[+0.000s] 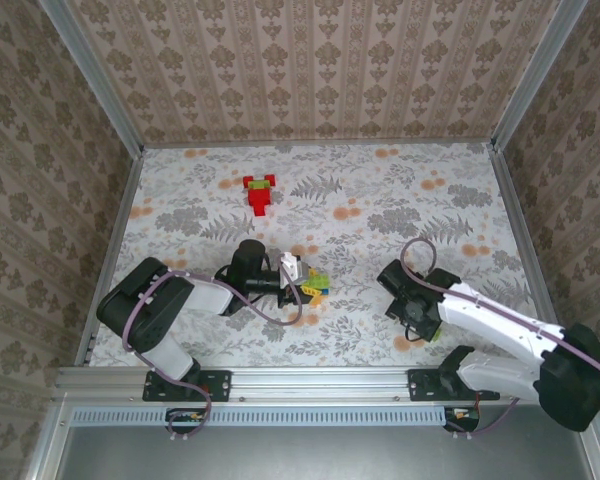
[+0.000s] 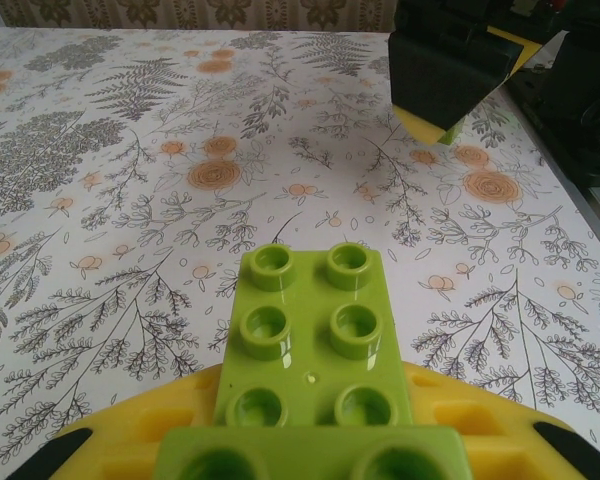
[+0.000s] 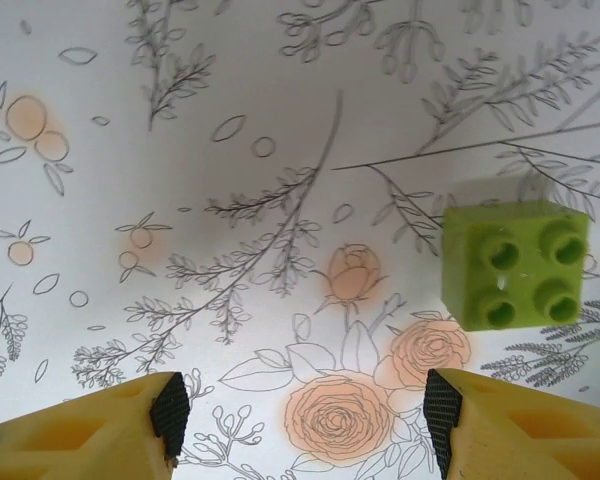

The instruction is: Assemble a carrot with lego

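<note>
Progress looks early to middling. The left gripper (image 1: 300, 277) lies low over the table (image 1: 430, 200) near its middle, pointing right. A small clump of lego (image 1: 317, 286) at its tip shows green. In its wrist view a green oblong brick (image 2: 315, 340) juts forward from the fingers, studs up. A second green brick (image 2: 300, 455) is stacked on its near end, and the gripper's yellow fingers lie on either side. The fingers are pinching this stack.

The right gripper (image 3: 305, 410) hovers over the near right part of the table, fingers spread apart with nothing between them. A green square brick (image 3: 515, 265) rests flat on the table just ahead of those fingers and off to one side, studs up and untouched. A red cluster (image 1: 260, 192) with a speck of green sits well apart, at the far middle of the table.

My reading is that a couple of green pieces are joined, likely the leafy top, but no orange body of any length is visible yet. What seems left is to bring in the square brick, build up the orange root, and press the greens onto its end.
</note>
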Robot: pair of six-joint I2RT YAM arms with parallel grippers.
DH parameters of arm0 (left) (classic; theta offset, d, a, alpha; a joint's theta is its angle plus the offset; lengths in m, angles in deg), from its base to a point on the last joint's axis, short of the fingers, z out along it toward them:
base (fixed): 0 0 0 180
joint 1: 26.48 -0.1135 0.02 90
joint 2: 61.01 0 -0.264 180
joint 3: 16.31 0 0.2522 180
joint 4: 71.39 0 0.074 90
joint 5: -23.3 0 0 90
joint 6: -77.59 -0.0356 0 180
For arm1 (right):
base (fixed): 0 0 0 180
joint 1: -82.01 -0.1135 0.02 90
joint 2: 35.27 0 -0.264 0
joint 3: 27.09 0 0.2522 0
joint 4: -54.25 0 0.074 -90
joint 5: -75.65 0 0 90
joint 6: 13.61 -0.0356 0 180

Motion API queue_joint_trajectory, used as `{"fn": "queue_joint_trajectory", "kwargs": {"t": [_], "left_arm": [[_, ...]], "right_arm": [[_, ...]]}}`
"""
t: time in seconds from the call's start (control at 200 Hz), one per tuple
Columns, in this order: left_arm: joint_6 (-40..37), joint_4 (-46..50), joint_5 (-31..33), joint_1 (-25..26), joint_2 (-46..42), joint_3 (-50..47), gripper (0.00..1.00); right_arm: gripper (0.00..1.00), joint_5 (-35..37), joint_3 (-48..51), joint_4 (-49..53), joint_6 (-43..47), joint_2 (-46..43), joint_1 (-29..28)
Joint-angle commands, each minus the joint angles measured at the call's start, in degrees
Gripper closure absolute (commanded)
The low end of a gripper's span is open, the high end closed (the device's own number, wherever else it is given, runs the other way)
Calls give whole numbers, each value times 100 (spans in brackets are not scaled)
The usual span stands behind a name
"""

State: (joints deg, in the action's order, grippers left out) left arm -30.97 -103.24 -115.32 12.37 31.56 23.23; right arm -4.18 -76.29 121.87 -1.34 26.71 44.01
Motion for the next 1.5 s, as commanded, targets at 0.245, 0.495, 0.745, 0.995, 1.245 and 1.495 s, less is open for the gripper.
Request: {"fn": "queue_joint_trajectory", "kwargs": {"t": [0.245,0.495,0.745,0.995,1.245,1.495], "left_arm": [[-114,324,81,-75,176,109,67],[-102,333,45,-79,215,155,67],[-94,346,36,-79,234,176,67],[-103,394,67,-79,213,155,67],[-42,286,47,-79,329,184,67],[-70,419,35,-62,221,191,68]], "right_arm": [[33,432,212,683,-823,-502,-35],[34,362,808,685,-1406,-1103,-41],[35,493,819,791,-1717,-1165,-67],[36,556,885,923,-2302,-1254,-67],[37,543,974,1021,-2756,-1405,-40],[39,435,964,986,-2948,-1250,-14]]}}
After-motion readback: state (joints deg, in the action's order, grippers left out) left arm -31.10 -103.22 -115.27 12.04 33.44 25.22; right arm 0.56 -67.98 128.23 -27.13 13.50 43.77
